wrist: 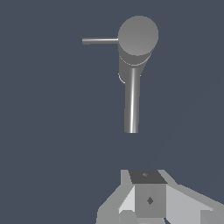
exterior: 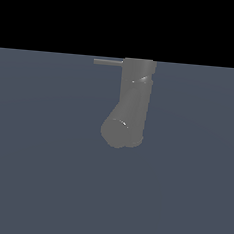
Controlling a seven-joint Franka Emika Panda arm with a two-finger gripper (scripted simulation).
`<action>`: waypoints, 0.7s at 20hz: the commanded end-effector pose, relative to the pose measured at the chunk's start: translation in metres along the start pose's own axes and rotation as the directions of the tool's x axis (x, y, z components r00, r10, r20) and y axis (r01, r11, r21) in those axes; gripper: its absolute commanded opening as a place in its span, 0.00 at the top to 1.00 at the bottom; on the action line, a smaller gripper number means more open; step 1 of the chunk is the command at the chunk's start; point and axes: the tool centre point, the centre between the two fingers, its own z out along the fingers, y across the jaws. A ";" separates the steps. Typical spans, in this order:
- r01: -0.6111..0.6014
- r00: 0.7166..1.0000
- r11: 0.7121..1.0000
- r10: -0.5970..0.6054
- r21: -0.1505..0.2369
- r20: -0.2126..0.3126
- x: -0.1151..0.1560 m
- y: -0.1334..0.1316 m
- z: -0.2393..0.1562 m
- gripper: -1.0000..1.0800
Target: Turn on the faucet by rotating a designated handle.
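The matte grey faucet [exterior: 135, 90] stands upright on the grey-blue floor, with its stout spout [exterior: 120, 129] angled down toward the camera. The thin handle [exterior: 107, 62] sticks out from the faucet's top toward the exterior view's left. My gripper does not show in the exterior view. In the wrist view I look down on the faucet's round top [wrist: 138, 36], its spout [wrist: 131, 105] and the handle [wrist: 99, 40]. My gripper [wrist: 148, 183] shows at the picture's edge, well apart from the faucet. Its fingers look pressed together as one block, holding nothing.
A flat grey-blue floor [exterior: 44, 173] spreads around the faucet. A black background lies behind it. No other objects show.
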 end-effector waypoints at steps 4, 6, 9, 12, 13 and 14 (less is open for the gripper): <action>-0.136 0.991 0.990 0.135 0.037 0.025 0.030 -0.008 0.010 1.00; -0.187 0.982 0.981 0.186 0.046 0.036 0.040 -0.011 0.015 1.00; -0.265 0.964 0.963 0.262 0.056 0.053 0.057 -0.015 0.022 1.00; -0.342 0.939 0.938 0.338 0.060 0.071 0.073 -0.020 0.031 1.00; -0.367 0.929 0.928 0.363 0.061 0.076 0.078 -0.021 0.034 1.00; -0.393 0.918 0.918 0.388 0.061 0.082 0.084 -0.023 0.037 1.00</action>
